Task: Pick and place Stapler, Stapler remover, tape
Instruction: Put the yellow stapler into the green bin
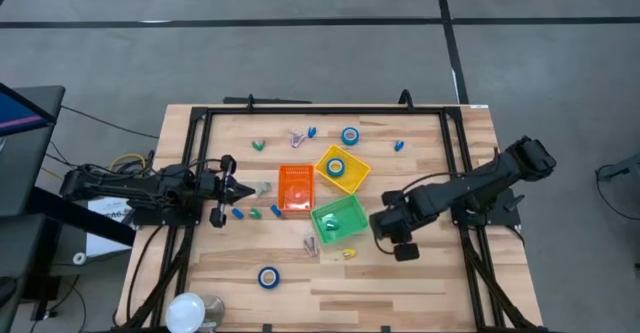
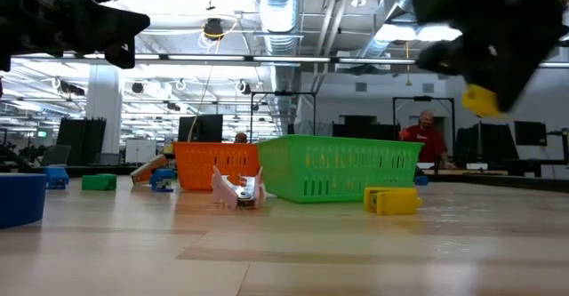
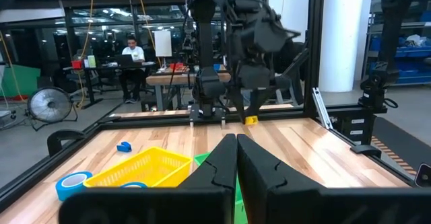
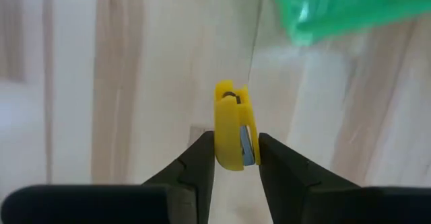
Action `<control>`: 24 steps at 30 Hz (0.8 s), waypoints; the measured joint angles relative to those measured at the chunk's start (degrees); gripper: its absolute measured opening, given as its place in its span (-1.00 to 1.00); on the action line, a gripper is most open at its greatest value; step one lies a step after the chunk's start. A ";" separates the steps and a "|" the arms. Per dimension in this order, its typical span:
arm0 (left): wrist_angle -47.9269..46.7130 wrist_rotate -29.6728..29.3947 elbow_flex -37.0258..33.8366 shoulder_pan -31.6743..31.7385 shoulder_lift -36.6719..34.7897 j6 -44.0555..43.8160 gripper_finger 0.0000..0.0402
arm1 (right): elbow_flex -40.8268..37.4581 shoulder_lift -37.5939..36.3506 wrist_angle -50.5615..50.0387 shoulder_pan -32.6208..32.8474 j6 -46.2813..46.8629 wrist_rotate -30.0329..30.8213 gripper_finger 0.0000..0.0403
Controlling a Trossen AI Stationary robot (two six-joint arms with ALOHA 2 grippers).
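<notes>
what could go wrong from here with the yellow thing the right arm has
The right gripper holds the small yellow stapler only by its lower end, most of it standing clear of the jaws, so it could twist or slip out. The green bin sits close by; a drop near its rim could land outside, beside the other yellow piece on the table.

High view looks straight down on the whole table [image 1: 420, 283]. Low view sits at tabletop level, sharing the green bin [image 2: 342, 167]. Left wrist view looks forward, right wrist view down, close.
</notes>
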 joint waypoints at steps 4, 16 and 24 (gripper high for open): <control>0.01 0.00 0.00 -0.01 0.00 -0.02 -0.98 | 2.93 0.00 1.71 -2.33 -2.51 2.00 -0.52; 0.01 0.00 0.00 -0.01 0.00 0.00 -0.98 | 6.49 0.02 11.69 -8.41 -2.89 2.32 -0.52; 0.12 0.00 0.00 0.00 0.00 0.00 -0.98 | 6.32 2.46 16.94 -10.54 -2.89 2.19 -0.52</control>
